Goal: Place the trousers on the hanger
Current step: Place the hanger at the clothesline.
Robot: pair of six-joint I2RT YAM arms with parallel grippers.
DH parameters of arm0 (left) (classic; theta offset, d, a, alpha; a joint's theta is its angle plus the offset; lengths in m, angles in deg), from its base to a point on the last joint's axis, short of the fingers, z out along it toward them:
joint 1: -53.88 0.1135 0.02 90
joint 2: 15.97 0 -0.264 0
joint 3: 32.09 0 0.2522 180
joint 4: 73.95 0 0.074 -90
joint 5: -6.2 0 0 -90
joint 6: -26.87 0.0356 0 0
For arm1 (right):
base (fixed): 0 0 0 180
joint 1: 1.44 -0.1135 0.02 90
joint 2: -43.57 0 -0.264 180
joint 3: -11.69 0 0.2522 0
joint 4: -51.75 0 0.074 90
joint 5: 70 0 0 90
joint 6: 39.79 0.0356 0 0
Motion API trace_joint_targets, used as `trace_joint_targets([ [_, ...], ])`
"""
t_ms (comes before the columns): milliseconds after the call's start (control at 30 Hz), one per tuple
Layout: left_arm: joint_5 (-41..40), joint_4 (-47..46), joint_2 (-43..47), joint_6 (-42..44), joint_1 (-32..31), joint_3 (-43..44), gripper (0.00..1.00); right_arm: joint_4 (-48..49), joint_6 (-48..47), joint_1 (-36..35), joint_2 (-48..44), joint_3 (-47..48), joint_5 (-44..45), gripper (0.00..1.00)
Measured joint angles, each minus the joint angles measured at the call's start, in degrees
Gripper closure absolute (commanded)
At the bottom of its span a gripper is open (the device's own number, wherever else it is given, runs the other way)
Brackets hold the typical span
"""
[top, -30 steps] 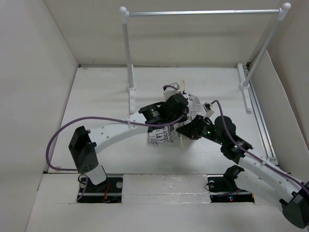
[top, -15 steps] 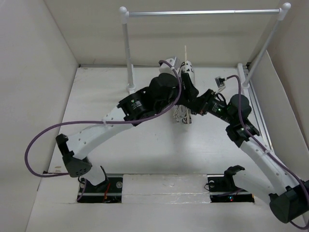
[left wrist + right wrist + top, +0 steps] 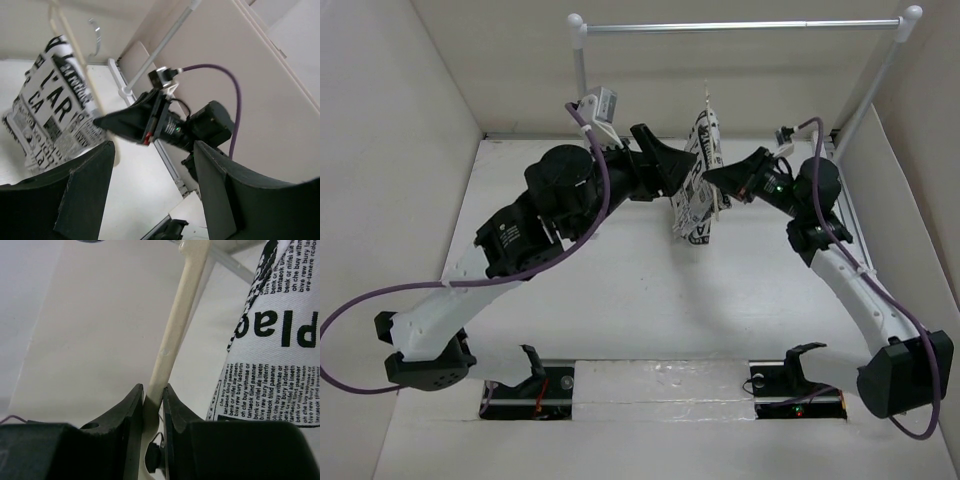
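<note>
The right gripper (image 3: 152, 399) pinches the slim cream bar of the hanger (image 3: 172, 335), holding it in the air near the middle of the tabletop's (image 3: 620, 300) far edge, below the rail (image 3: 740, 27). The trousers (image 3: 696, 185) hang folded over the hanger. The left gripper (image 3: 672, 168) gapes wide just beside the cloth, gripping nothing

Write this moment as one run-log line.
left end effector: open, empty | right end effector: shut on hanger | trousers: draped over hanger
</note>
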State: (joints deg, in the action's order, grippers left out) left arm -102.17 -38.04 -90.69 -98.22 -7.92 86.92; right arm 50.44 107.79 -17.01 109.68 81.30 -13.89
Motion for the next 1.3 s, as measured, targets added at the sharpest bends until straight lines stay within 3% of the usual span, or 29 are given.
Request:
trace_joint_targets([
  [167,-2.34,-0.04,3.76,0.31,0.02,-4.83,0.4,3.96,4.0,6.4,3.74,5.7,-2.6,1.0],
  [533,-4.94,3.78,12.26,-4.02,0.0,-24.0,0.4,10.86,10.91,19.37,15.32,20.35,-3.63,1.0],
  [1300,-5.42,4.7,14.21,-7.48,0.0,-29.46,0.4,20.11,20.09,31.93,28.63,28.85,-5.6,1.0],
])
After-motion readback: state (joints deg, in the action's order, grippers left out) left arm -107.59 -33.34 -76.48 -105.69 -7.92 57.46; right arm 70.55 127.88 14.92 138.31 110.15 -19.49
